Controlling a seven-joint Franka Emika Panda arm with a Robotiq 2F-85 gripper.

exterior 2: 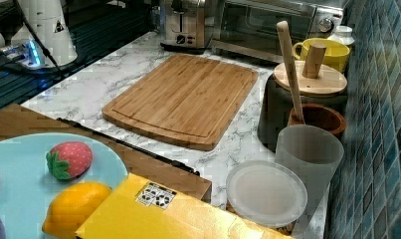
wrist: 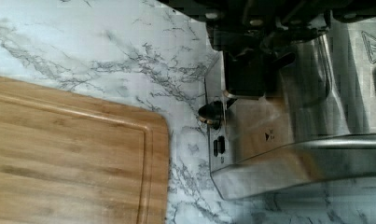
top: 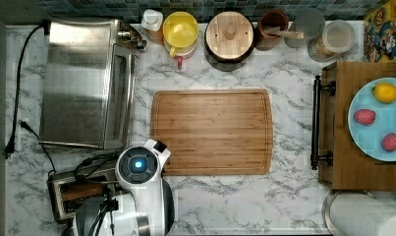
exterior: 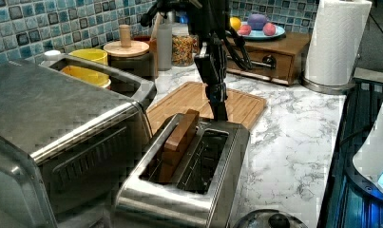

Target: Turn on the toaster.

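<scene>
Marble counter (top: 225,196) carried a toaster oven (top: 82,81), a bamboo cutting board (top: 212,132) and, beside the oven, the pop-up toaster (exterior: 189,171) holding a brown slice (exterior: 179,142). Gripper (exterior: 221,111) stood at the toaster's lever end; fingers were almost closed. Lever press appeared underway, unconfirmed.

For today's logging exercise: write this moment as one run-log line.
task: turn on toaster | gripper: at toaster's control end, above lever | toaster slot: brown slice inside | state: lever press under way, unconfirmed
</scene>
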